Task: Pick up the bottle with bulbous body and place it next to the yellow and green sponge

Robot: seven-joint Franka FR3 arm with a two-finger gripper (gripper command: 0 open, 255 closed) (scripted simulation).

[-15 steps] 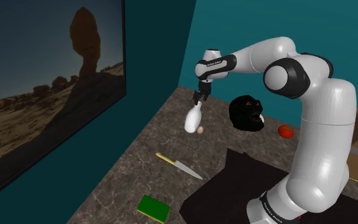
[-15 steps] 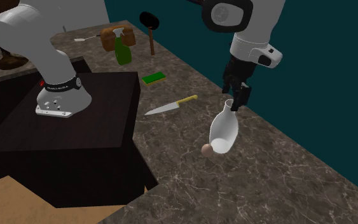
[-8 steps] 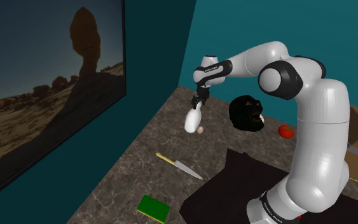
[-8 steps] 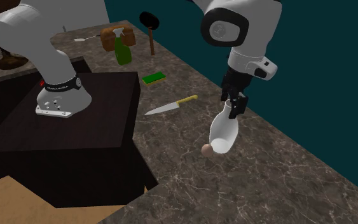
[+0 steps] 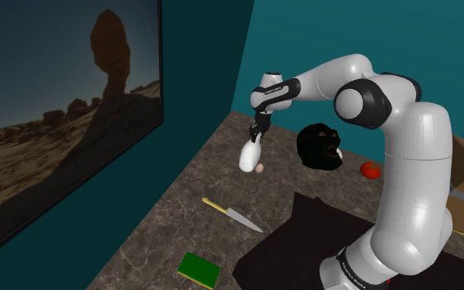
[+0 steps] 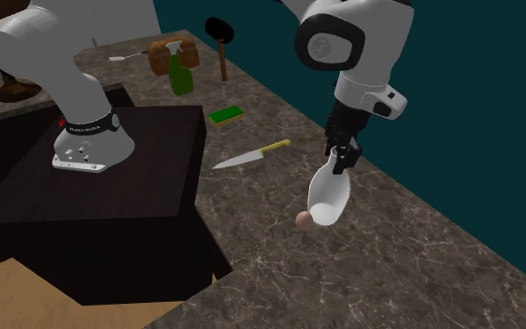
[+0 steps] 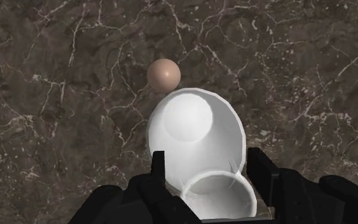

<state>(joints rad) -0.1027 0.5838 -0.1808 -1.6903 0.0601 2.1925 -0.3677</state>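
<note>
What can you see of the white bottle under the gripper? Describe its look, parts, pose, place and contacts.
The bottle is plain white and smooth, with a bulging body narrowing to a slim neck and open mouth. It stands on the dark marbled counter, leaning slightly in both outside views. The black gripper is at its neck. A small tan ball lies beside its base; whether they touch is unclear.

flat, even light from about twelve o'clock: the white robot arm [image 5: 411, 181] glows on top and greys underneath. the dark veined stone worktop [image 6: 251, 234] reads dim yet crisp. the white bulbous bottle [image 7: 196, 137] looks nearly shadeless, sharp-edged.
</note>
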